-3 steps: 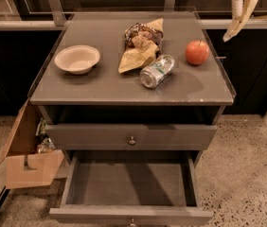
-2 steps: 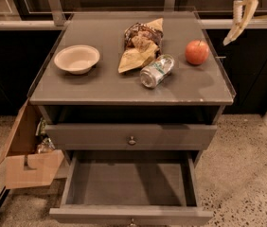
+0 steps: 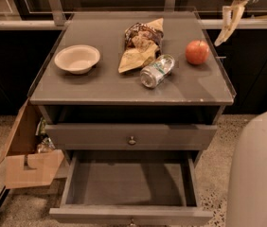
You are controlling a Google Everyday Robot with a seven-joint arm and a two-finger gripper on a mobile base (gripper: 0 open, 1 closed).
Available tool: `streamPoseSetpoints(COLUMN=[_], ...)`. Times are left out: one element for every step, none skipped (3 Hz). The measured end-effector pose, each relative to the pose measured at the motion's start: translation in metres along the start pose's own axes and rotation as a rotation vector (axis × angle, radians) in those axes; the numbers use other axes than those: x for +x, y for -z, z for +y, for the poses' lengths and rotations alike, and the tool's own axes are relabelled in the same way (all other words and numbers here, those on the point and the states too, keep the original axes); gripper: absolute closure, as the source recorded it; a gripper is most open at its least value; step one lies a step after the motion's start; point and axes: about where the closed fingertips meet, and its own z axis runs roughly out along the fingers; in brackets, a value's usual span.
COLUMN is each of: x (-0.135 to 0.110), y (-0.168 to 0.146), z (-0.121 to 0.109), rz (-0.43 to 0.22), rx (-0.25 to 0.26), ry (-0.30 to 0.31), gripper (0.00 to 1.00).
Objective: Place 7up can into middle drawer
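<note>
Starting with the gripper [image 3: 226, 30]: hangs pale and tan in the upper right of the frame, just right of the far right corner of the cabinet top [image 3: 100, 86]. Honestly can't tell whether open or closed from this angle.

Closest to it, down and to the left: red apple [image 3: 197, 52], sitting on the right side of the top.

Further left, near the centre of the top: 7up can [image 3: 157, 71], lying on its side, silver end pointing toward the lower left, green and white label facing up. Sits right at the lower right edge of the brown and tan snack bag [image 3: 142, 44], maybe touching, hard to say.

Over on the upper left: pale bowl [image 3: 77, 58], upright, well apart from can and bag.

Below the top, mid-frame: dark open slot, then a closed drawer front [image 3: 171, 136] with a small round knob.

Under that, bottom centre: middle drawer [image 3: 129, 183], pulled out wide, flat grey floor and low side walls showing. So can up on top, well apart from that drawer.

Lower left: open cardboard box [image 3: 27, 167] on the speckled floor, just beside the cabinet's left side.

Lower right: big pale rounded chunk of the robot's body [image 3: 259, 174] filling the corner.
</note>
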Motion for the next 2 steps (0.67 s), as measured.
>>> streamPoseSetpoints(x=[0.008, 0.011], y=[-0.021, -0.038], z=[-0.012, -0.020], rz=[0.037, 0.035], rx=[-0.034, -0.047], ry=[-0.009, -0.006], gripper=[0.00, 0.00])
